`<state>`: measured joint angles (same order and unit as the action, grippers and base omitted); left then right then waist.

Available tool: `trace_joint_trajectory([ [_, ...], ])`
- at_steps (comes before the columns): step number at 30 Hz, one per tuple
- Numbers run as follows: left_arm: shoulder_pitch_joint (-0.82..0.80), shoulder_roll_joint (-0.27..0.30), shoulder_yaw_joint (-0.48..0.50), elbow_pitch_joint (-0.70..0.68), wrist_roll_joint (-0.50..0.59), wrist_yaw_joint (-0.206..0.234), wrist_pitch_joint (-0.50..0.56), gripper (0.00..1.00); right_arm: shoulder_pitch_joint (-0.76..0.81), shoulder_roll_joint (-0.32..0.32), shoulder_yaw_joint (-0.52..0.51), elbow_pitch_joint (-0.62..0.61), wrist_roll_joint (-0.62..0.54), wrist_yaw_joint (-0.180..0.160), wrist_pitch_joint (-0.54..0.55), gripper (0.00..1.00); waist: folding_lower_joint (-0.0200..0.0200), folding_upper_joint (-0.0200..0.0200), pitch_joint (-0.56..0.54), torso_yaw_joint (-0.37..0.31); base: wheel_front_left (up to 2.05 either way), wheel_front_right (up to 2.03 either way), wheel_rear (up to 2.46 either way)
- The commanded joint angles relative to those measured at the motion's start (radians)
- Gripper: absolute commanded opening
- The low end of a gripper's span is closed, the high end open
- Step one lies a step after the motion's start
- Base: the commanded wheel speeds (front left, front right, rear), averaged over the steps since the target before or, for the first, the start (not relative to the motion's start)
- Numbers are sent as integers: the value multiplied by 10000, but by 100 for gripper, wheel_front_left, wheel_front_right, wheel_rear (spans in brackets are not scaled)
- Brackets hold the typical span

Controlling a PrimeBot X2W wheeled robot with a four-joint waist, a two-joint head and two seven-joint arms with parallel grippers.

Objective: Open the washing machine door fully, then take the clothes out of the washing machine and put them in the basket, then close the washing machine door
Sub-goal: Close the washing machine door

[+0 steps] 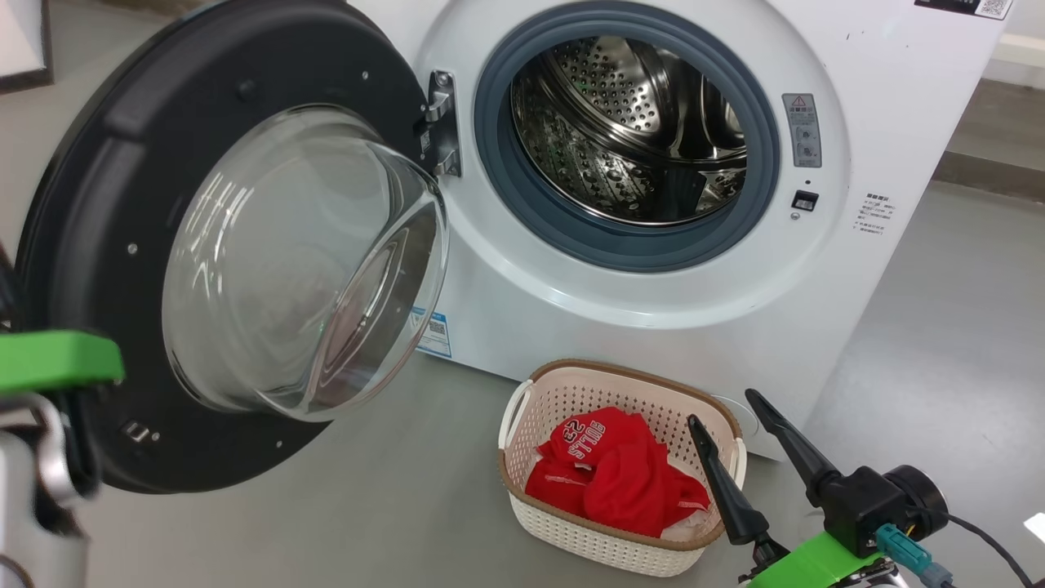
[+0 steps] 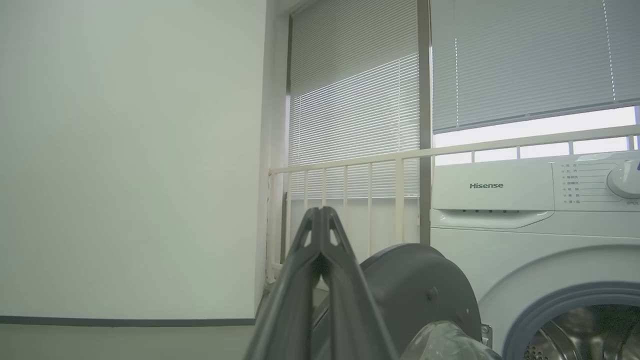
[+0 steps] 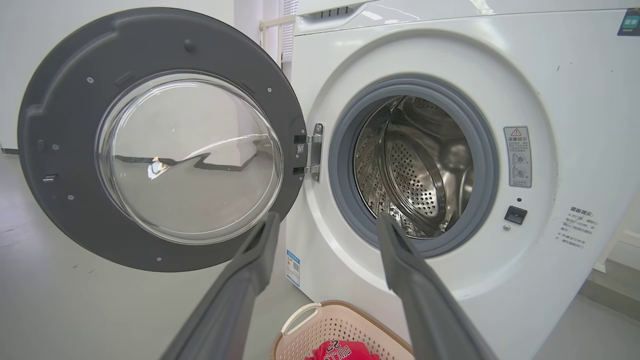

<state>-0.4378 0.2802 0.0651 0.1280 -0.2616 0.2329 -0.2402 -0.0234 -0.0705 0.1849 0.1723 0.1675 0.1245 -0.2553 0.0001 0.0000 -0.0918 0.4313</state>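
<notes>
The washing machine (image 1: 865,65) (image 3: 560,65) (image 2: 500,240) stands with its door (image 1: 90,204) (image 3: 60,100) (image 2: 415,285) swung wide open to the left, glass bowl bulging toward me. Its steel drum (image 1: 629,131) (image 3: 415,170) looks bare of clothes. The red clothes (image 1: 620,474) (image 3: 340,351), "BULLS 23" jersey on top, lie in the cream basket (image 1: 604,543) (image 3: 320,325) on the floor before the machine. My right gripper (image 1: 727,408) (image 3: 327,225) is open, empty, just right of the basket. My left gripper (image 2: 320,210) is shut on nothing, raised beside the door's outer edge.
A grey floor (image 1: 392,490) stretches around the basket and machine. A white wall (image 2: 130,150), a white railing (image 2: 350,165) and window blinds (image 2: 360,100) lie behind the machine's left side. A low step (image 1: 988,171) runs at the far right.
</notes>
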Motion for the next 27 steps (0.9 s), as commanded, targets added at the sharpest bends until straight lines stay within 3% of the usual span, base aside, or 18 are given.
trace_joint_trajectory([
  [1, -746, 532, 497, 209, -139, -146, -65, 0, -240, -118, 195, -214, -18, 62, -65, 100, -1, 0, 11, -19, 0, 0, 0],
  [8, -2554, 712, 1272, 3185, -1292, -656, -86, 0, -221, -157, 340, -104, 76, 62, -65, 100, -1, 0, 6, -56, 0, 0, 0],
  [11, -3319, 441, 2044, 4390, -2579, -891, 421, 0, -230, -148, 432, -80, 127, 62, -65, 100, -1, 0, -8, -112, 0, 0, 0],
  [18, -4690, 405, 3579, 6778, -5146, -1261, 2717, 0, -177, -363, 834, 127, 480, 62, -65, 100, -1, 0, -17, -234, 0, 0, 0],
  [23, -4930, 647, 3748, 7501, -5945, -1726, 4509, 0, -217, -466, 929, 175, 594, 62, -65, 100, -1, 0, -4, -333, 0, 0, 0],
  [27, -4959, 920, 3751, 7813, -6127, -1870, 5188, 0, -223, -519, 927, 166, 618, 62, -65, 100, -1, 0, 23, -367, 0, 0, 0],
])
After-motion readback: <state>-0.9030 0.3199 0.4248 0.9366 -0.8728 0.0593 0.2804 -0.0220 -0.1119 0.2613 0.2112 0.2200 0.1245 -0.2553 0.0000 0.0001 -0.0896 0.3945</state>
